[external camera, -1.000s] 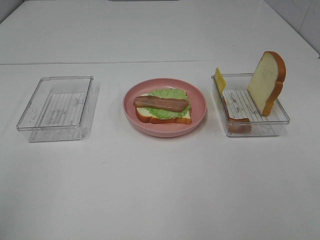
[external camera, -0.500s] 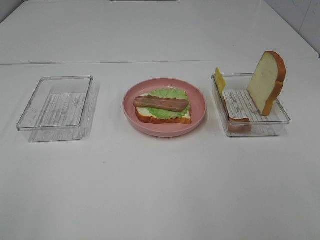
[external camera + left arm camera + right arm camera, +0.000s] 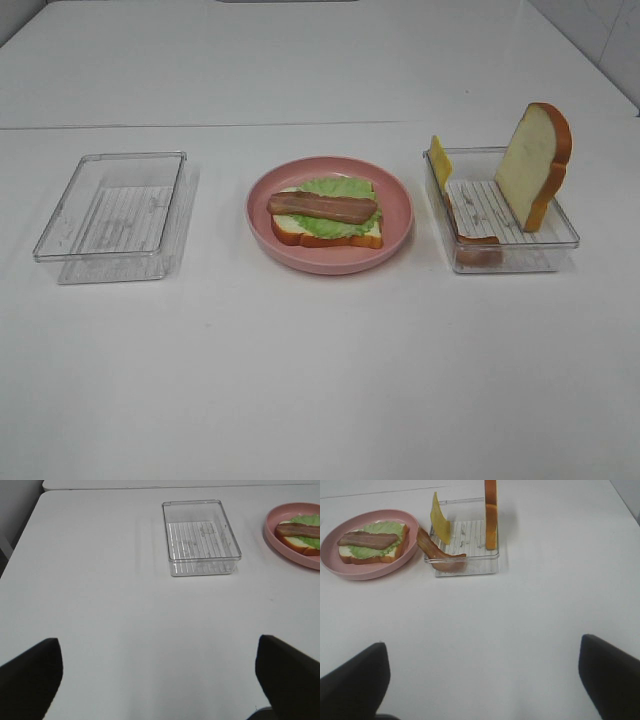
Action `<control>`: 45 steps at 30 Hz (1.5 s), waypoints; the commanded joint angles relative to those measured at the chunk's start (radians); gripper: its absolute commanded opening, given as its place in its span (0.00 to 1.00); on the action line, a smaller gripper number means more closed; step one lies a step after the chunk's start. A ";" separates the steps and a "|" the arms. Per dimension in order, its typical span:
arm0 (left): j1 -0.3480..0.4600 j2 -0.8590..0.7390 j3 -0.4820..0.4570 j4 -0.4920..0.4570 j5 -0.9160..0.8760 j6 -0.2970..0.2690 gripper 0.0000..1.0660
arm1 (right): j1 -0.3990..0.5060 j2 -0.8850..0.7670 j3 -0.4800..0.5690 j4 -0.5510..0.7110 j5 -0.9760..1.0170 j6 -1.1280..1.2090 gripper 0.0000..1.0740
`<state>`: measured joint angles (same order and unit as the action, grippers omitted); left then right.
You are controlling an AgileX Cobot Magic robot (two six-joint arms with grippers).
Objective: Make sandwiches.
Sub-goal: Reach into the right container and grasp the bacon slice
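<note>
The partly built sandwich lies on a pink plate [image 3: 330,260] at the table's middle: a white bread slice [image 3: 290,232], green lettuce [image 3: 335,187] and a brown bacon strip [image 3: 322,207] on top. A clear bin [image 3: 500,255] at the right holds a second bread slice [image 3: 535,160] standing on edge, a yellow cheese slice [image 3: 439,160] leaning on its left wall and another bacon strip [image 3: 470,238]. Neither gripper shows in the exterior high view. My left gripper [image 3: 160,680] and right gripper [image 3: 480,680] are open, empty, and well back from the food.
An empty clear bin [image 3: 60,215] stands at the left, also seen in the left wrist view [image 3: 200,535]. The right wrist view shows the plate [image 3: 365,572] and the right bin [image 3: 470,565] side by side. The white table's left edge [image 3: 22,535] is close.
</note>
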<state>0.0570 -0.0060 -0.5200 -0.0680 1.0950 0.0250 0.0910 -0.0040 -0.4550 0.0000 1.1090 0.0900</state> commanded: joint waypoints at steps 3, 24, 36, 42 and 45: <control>-0.001 -0.014 0.005 -0.009 -0.020 -0.019 0.94 | -0.005 -0.022 0.002 -0.006 -0.010 -0.010 0.89; -0.070 -0.014 0.005 -0.006 -0.020 -0.015 0.94 | -0.005 0.038 -0.020 -0.009 -0.012 -0.002 0.89; -0.070 -0.014 0.005 -0.006 -0.020 -0.015 0.94 | -0.005 0.667 -0.310 -0.017 -0.023 0.013 0.89; -0.070 -0.014 0.005 -0.006 -0.020 -0.015 0.94 | -0.005 0.976 -0.489 0.000 -0.032 0.014 0.89; -0.070 -0.014 0.005 -0.006 -0.020 -0.015 0.94 | -0.005 1.114 -0.570 0.000 -0.032 0.012 0.89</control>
<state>-0.0080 -0.0060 -0.5200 -0.0710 1.0820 0.0140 0.0910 1.0010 -0.9580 0.0000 1.0900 0.0970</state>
